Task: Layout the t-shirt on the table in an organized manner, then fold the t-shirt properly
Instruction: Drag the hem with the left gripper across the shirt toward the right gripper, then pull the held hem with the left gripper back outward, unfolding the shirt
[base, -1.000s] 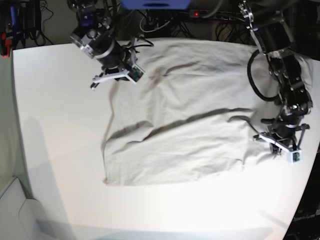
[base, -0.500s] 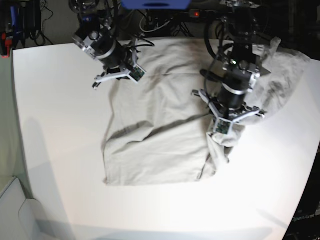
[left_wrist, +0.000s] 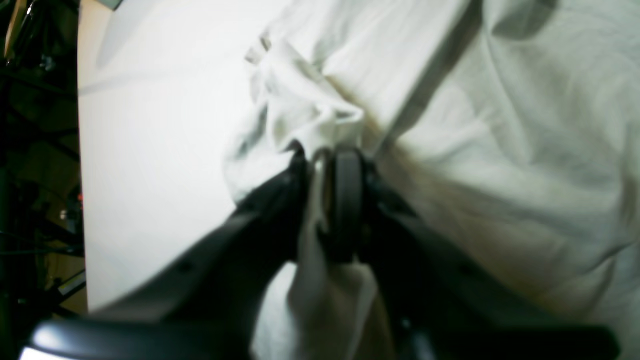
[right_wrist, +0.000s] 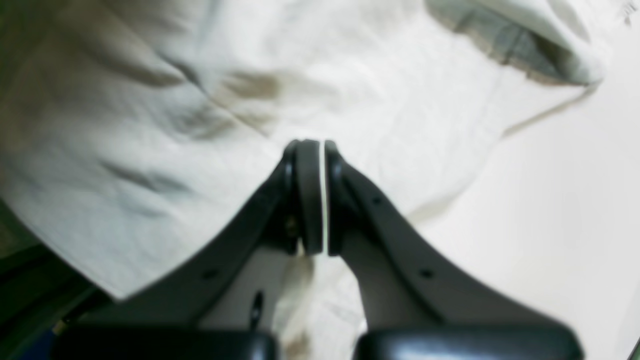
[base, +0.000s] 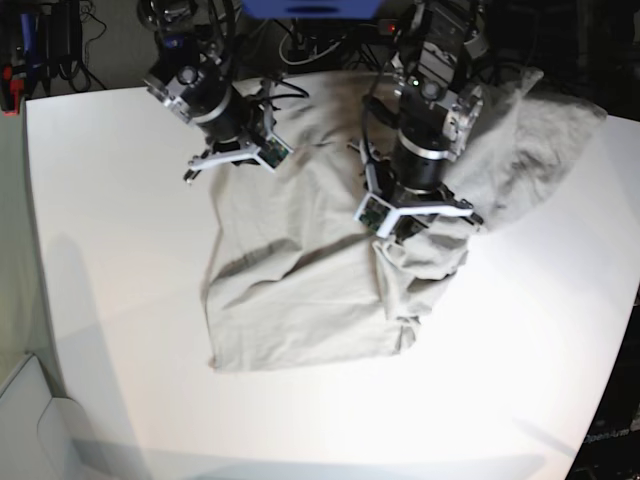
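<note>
Cloth that lay near the table's edge a second ago now sits bunched toward the middle: the left gripper (base: 415, 222) has dragged one side of the t-shirt (base: 300, 290) inward across the table (base: 120, 250), and a doubled flap trails beside and below it. In the left wrist view a pinch of fabric still runs between the jaws, though they look to be easing apart (a release may be starting; too blurred to be sure). The right gripper (right_wrist: 322, 195) stays closed and empty above the shirt. This reads as the first lengthwise fold, needing smoothing yet.
</note>
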